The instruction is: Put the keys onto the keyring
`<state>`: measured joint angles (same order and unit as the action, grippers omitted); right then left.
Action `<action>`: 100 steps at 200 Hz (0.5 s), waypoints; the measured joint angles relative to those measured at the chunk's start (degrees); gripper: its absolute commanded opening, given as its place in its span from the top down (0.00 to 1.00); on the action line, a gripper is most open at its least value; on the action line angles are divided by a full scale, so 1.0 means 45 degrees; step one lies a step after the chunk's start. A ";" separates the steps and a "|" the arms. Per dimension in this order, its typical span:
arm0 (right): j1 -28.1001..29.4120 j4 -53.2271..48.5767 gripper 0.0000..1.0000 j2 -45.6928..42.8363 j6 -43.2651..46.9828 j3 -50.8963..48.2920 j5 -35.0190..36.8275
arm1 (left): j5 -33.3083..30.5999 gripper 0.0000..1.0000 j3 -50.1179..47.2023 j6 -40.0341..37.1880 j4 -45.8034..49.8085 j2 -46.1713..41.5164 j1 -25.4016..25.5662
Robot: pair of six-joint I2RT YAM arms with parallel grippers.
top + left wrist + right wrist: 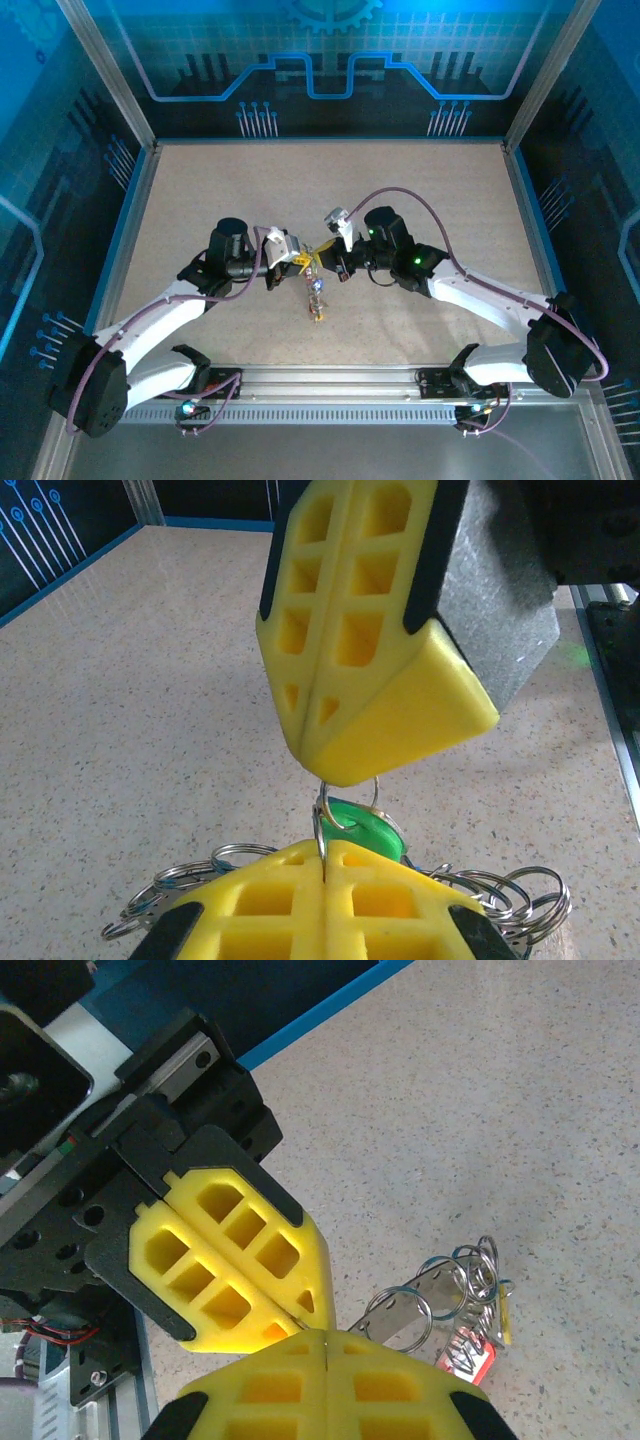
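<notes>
Both grippers meet tip to tip above the table's middle. In the left wrist view my left gripper (325,868) is shut on a thin silvery wire of the keyring (322,832). Facing it from above, my right gripper (322,768) is shut on the small split ring (372,798) of a green-tagged key (368,832). The other keys (315,298) hang in a bunch below the two grippers, their rings (520,900) spreading to both sides. In the right wrist view my right gripper (328,1340) touches the left gripper (300,1305); a red tag (472,1358) and a yellow tag (505,1320) dangle beyond.
A speckled beige table (200,200) lies inside blue walls with metal corner posts (110,75). A metal rail (330,385) holding both arm bases runs along the near edge. In the right wrist view a flat metal strip (435,1295) carries several rings.
</notes>
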<state>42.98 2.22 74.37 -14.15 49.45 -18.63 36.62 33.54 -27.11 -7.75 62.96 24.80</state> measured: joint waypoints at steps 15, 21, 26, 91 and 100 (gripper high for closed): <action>0.0029 0.0102 1.00 0.0005 -0.0005 0.0000 -0.0024 | 0.0005 1.00 0.0000 0.0005 0.0000 0.0000 0.0015; 0.0034 0.0155 1.00 0.0005 -0.0010 0.0005 -0.0053 | 0.0005 1.00 0.0000 0.0005 0.0000 0.0000 0.0015; 0.0034 0.0194 1.00 0.0005 -0.0010 0.0005 -0.0058 | 0.0000 1.00 0.0000 0.0010 0.0000 0.0000 0.0024; 0.0083 0.0369 1.00 0.0160 -0.0097 0.0039 0.0194 | 0.0000 1.00 0.0000 0.0053 -0.0015 0.0000 0.0024; 0.0112 0.0359 1.00 0.0170 -0.0092 0.0039 0.0291 | -0.0005 1.00 0.0000 0.0058 -0.0015 0.0000 0.0024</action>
<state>43.48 3.84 75.13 -14.57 49.63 -17.32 36.60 33.54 -26.85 -7.81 62.96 24.91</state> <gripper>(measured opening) 0.047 0.055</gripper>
